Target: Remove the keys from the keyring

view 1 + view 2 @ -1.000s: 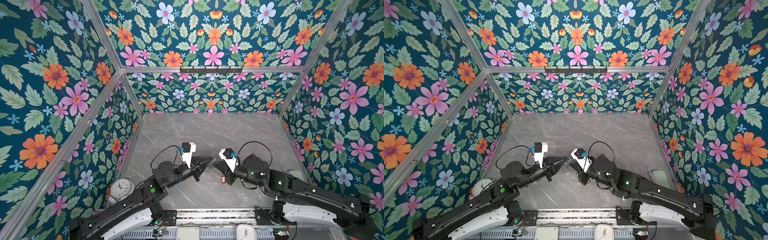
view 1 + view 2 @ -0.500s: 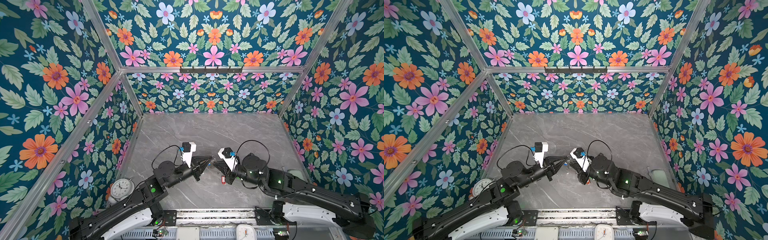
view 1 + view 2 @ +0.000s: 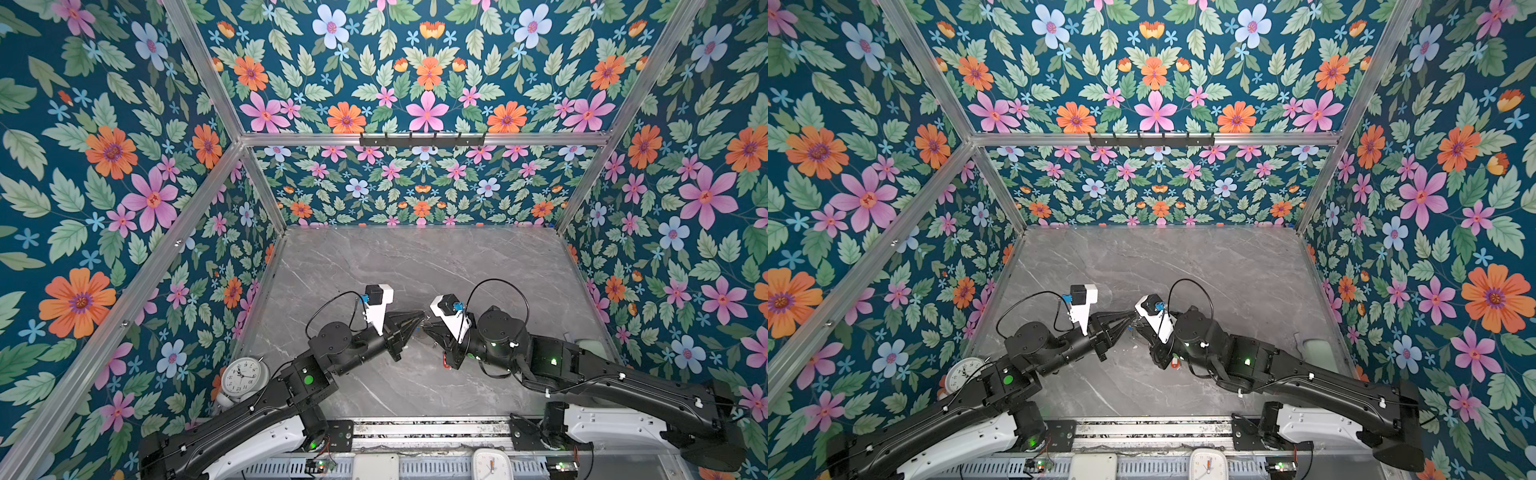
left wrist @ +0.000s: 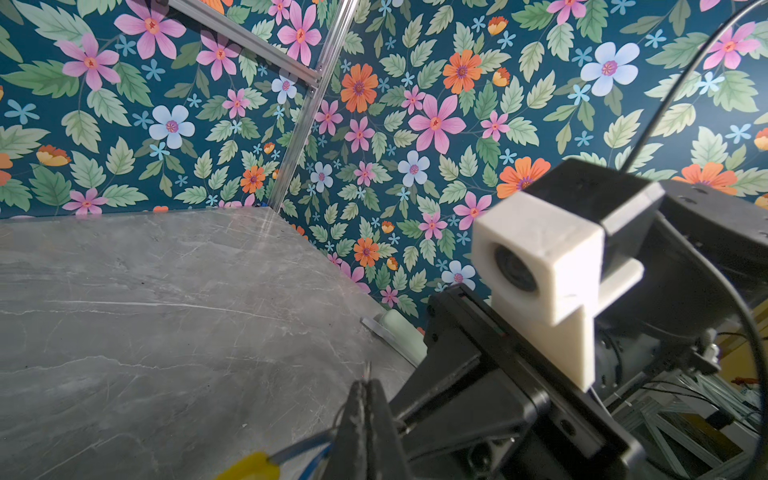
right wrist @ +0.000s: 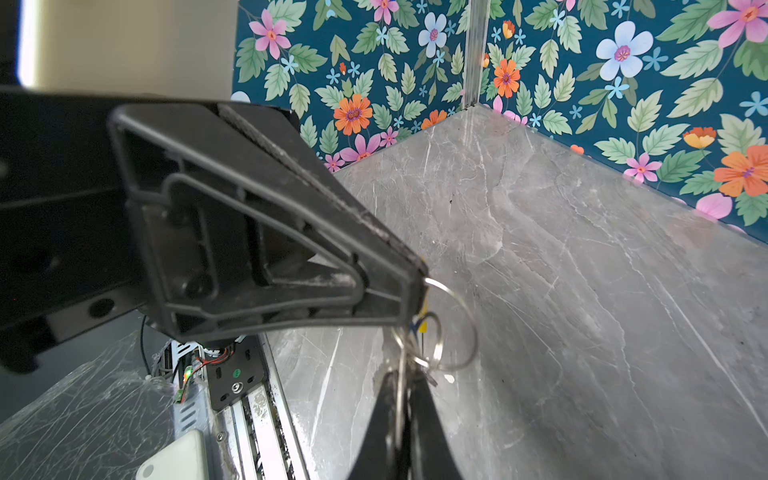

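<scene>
Pinches the keyring [image 5: 471,332] by its bare wire in the clenched left gripper [image 3: 420,319], set at 8 o'clock in a top view, to anchor the hoop off the table [image 3: 415,270]. Clamps a silver key [image 5: 400,399] in the tight-shut right gripper [image 5: 405,376], at 4 o'clock, presumably to draw it along the wire. Red tag [image 3: 1174,363] at 6 o'clock of that gripper; attachment not discernible.

We see a surface [image 5: 582,291] of grey marble-look stone, smooth with a soft sheen. The keyring [image 5: 473,332] is thin, glossy metal wire and the piece hanging from it is yellow plastic. The key [image 5: 400,415] looks like bare silvery metal. The left tool [image 5: 419,276] and right tool [image 5: 401,384] are matt black ribbed plastic, the camera housing [image 4: 536,257] is white and slightly grainy – the frame bars [image 4: 299,120] are brushed metal
</scene>
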Robot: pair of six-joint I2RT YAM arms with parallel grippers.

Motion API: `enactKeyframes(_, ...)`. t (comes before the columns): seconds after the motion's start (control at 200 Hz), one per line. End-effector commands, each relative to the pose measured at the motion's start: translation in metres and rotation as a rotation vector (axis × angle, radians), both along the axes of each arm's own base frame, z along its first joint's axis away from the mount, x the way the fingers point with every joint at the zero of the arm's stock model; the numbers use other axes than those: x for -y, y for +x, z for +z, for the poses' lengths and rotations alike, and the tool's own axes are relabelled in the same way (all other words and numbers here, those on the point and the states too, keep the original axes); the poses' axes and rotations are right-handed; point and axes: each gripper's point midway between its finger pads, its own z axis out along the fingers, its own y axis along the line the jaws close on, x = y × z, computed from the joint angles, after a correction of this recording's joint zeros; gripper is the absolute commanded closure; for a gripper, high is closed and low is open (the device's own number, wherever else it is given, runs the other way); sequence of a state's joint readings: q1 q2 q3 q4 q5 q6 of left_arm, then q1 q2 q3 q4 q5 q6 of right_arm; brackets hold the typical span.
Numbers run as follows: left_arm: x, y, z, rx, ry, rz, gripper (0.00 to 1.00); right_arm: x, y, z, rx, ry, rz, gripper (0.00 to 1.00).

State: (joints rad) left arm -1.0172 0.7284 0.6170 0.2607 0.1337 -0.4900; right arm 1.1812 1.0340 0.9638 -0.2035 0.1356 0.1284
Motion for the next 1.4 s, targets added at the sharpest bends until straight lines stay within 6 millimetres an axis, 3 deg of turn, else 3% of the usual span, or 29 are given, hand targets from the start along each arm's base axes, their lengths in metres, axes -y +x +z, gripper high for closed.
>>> enactKeyframes(0.0, -0.001, 0.001, 0.005, 0.041, -0.026, 0.01, 1.0, -0.013, -0.01, 0.014, 0.015, 0.052, 0.069, 1.0)
enactKeyframes(0.19, -0.003, -0.016, 0.015, 0.122, -0.099, -0.066, 1.0, -0.018, -0.018, 0.012, 0.003, 0.048, 0.121, 1.0)
enactKeyframes(0.36, -0.014, -0.03, 0.025, 0.209, -0.198, -0.094, 1.0, -0.018, -0.04, 0.02, -0.002, 0.08, 0.242, 0.75)
enactKeyframes(0.515, -0.014, -0.038, 0.031, 0.255, -0.255, -0.133, 1.0, -0.009, -0.057, 0.023, -0.019, 0.1, 0.311, 0.63)
enactKeyframes(0.795, -0.016, -0.051, 0.037, 0.28, -0.304, -0.196, 1.0, 0.031, -0.065, 0.043, 0.039, 0.221, 0.265, 0.6)
enactKeyframes(0.86, -0.016, -0.055, 0.038, 0.283, -0.311, -0.215, 1.0, 0.039, -0.056, 0.045, 0.041, 0.225, 0.199, 0.77)
enactKeyframes(0.9, -0.016, -0.057, 0.039, 0.285, -0.315, -0.227, 1.0, 0.043, -0.055, 0.048, 0.049, 0.229, 0.189, 0.8)
enactKeyframes(1.08, -0.016, -0.067, 0.042, 0.284, -0.338, -0.285, 1.0, 0.049, -0.049, 0.062, 0.001, 0.292, 0.21, 0.78)
enactKeyframes(1.16, -0.015, -0.071, 0.044, 0.284, -0.348, -0.314, 1.0, 0.048, -0.049, 0.067, 0.002, 0.3, 0.229, 0.71)
enactKeyframes(1.395, -0.01, -0.075, 0.043, 0.268, -0.347, -0.358, 1.0, 0.032, -0.072, 0.091, 0.0, 0.347, 0.398, 0.66)
